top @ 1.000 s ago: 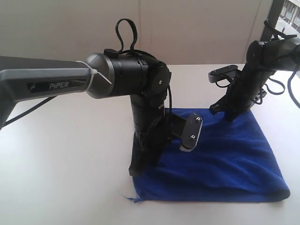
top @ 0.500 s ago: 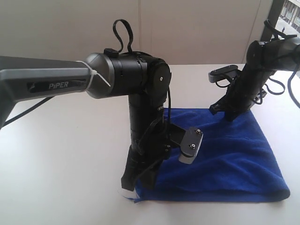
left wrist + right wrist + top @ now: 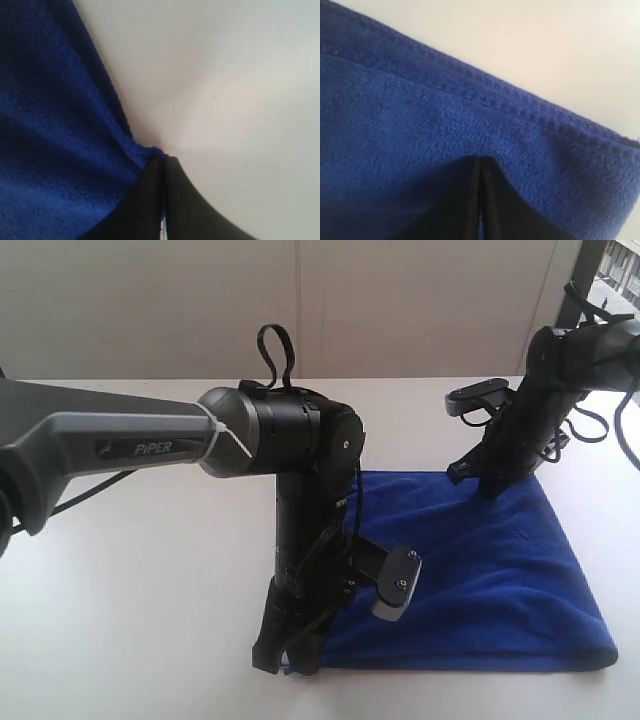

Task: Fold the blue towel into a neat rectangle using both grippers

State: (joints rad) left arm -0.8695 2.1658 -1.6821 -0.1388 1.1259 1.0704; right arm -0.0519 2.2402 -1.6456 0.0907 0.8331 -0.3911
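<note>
Change vs. prior frame: L arm is lower and nearer the table's front. The black pincer-type left gripper (image 3: 280, 658) now sits at the near-left corner of the deep-blue microfibre towel (image 3: 490, 580), spread on the white table (image 3: 130, 580). Jaws pressed together; cloth edge meets the tips, pinch I can't confirm. Black right gripper (image 3: 487, 485) unmoved, jaws likewise closed, tips on towel's far edge.

The black left arm (image 3: 290, 440) has a grey PiPER-lettered shell, white zip tie (image 3: 225, 430) and looped cable (image 3: 277, 345).
</note>
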